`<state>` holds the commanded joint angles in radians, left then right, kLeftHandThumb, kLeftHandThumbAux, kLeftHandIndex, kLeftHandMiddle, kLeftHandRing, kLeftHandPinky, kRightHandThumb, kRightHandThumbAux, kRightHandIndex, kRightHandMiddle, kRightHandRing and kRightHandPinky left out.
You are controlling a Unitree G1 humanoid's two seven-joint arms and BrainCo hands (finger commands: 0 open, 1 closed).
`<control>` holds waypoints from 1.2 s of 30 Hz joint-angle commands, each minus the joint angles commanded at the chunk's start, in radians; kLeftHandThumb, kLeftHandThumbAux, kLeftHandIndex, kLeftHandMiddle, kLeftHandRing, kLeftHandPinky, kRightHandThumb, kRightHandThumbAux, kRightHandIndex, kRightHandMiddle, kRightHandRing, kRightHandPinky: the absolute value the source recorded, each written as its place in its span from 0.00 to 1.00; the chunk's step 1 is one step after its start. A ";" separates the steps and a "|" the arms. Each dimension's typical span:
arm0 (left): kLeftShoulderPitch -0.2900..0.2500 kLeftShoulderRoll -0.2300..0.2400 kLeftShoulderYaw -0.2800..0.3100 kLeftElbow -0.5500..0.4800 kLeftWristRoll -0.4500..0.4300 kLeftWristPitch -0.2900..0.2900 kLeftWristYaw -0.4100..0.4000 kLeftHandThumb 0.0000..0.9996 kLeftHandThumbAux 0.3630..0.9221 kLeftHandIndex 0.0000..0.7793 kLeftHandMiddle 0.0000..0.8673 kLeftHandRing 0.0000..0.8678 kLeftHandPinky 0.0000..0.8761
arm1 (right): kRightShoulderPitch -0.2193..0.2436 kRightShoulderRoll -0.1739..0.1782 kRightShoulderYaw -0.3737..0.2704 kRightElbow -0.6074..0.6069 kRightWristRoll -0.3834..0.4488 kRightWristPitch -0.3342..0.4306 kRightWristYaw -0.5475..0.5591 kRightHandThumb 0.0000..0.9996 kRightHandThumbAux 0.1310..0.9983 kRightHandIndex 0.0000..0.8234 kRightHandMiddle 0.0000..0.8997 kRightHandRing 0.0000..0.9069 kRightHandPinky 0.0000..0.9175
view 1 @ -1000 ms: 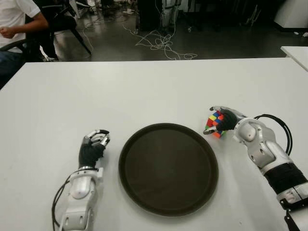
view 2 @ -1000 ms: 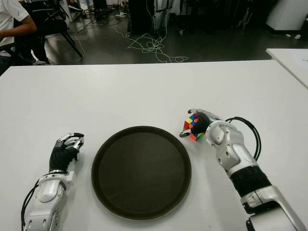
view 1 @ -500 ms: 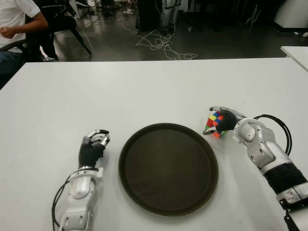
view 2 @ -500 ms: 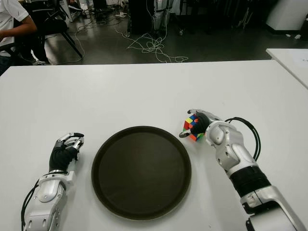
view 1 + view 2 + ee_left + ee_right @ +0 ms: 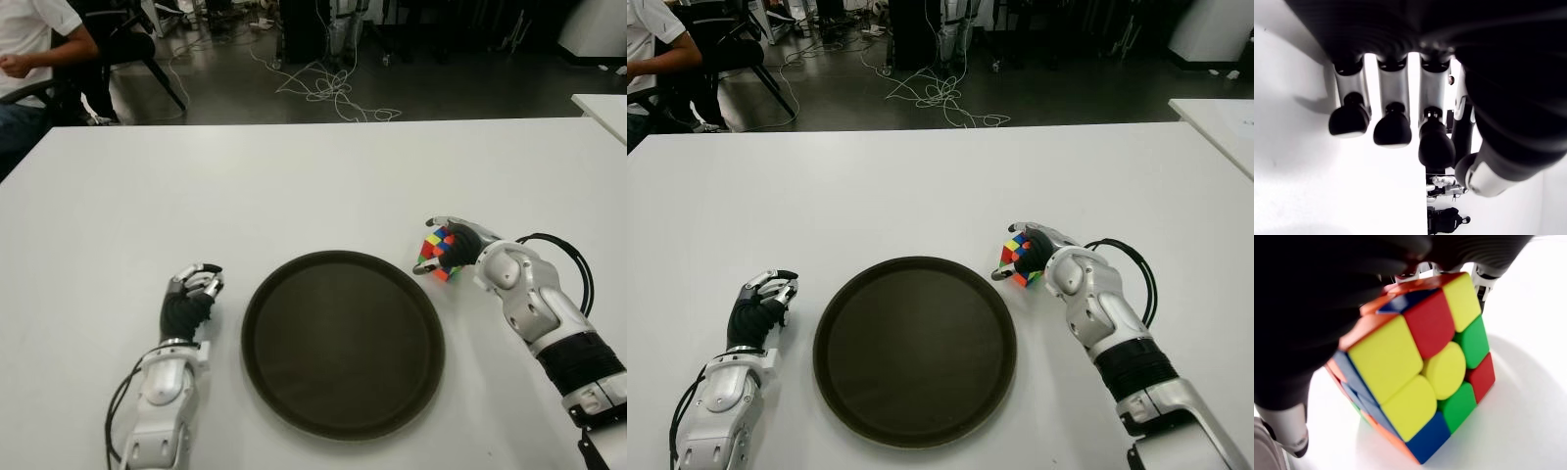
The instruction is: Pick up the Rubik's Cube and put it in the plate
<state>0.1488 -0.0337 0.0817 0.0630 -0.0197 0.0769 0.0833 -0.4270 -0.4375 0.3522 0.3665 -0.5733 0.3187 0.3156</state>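
**Desk:** Right wrist view first, please. Where is the cube?

**Operator:** I see the multicoloured Rubik's Cube (image 5: pixel 1420 367) close up, tilted on one edge, with yellow, red, green and blue tiles facing the camera. My silver-and-black right hand (image 5: pixel 460 243) has its dark fingers (image 5: pixel 1327 298) wrapped over the cube's top and side, gripping it. From the head camera the cube (image 5: pixel 438 253) sits just off the upper right rim of the round dark brown plate (image 5: pixel 343 341), beside it and not inside. Whether its lowest corner touches the white table (image 5: pixel 294 186) I cannot tell.

**Desk:** And the plate itself?

**Operator:** Flat on the table, roughly midway between my two hands, nothing lying in it.

**Desk:** The other hand?

**Operator:** My silver-and-black left hand (image 5: pixel 188 294) shows to the left of the plate, apart from its rim. In its own wrist view the black-tipped fingers (image 5: pixel 1393 129) are curled down above the white surface and grasp nothing.

**Desk:** Anything else in shot?

**Operator:** A looped black cable (image 5: pixel 568 257) runs along my right forearm. Beyond the table's far edge, tangled white cables (image 5: pixel 328 90) lie on the dark floor. A seated person in a white shirt (image 5: pixel 34 39) shows at the far left, and the corner of a second white table (image 5: pixel 602 106) shows at the far right.
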 joint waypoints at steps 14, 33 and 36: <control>-0.001 -0.006 0.005 -0.011 -0.003 0.020 0.010 0.71 0.61 0.57 0.94 0.95 0.95 | 0.005 0.001 0.002 -0.023 -0.005 0.026 0.008 0.00 0.59 0.00 0.00 0.00 0.00; -0.002 -0.010 0.003 -0.015 0.000 0.018 0.016 0.71 0.61 0.57 0.94 0.95 0.94 | 0.016 -0.006 -0.005 -0.033 -0.001 0.010 -0.006 0.00 0.58 0.00 0.00 0.00 0.00; 0.000 -0.010 0.001 -0.020 -0.001 0.021 0.013 0.71 0.61 0.57 0.94 0.95 0.94 | 0.019 -0.005 -0.010 -0.033 0.003 0.000 -0.012 0.00 0.59 0.00 0.00 0.00 0.00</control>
<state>0.1492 -0.0438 0.0829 0.0433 -0.0209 0.0978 0.0961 -0.4081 -0.4430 0.3419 0.3338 -0.5707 0.3185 0.3035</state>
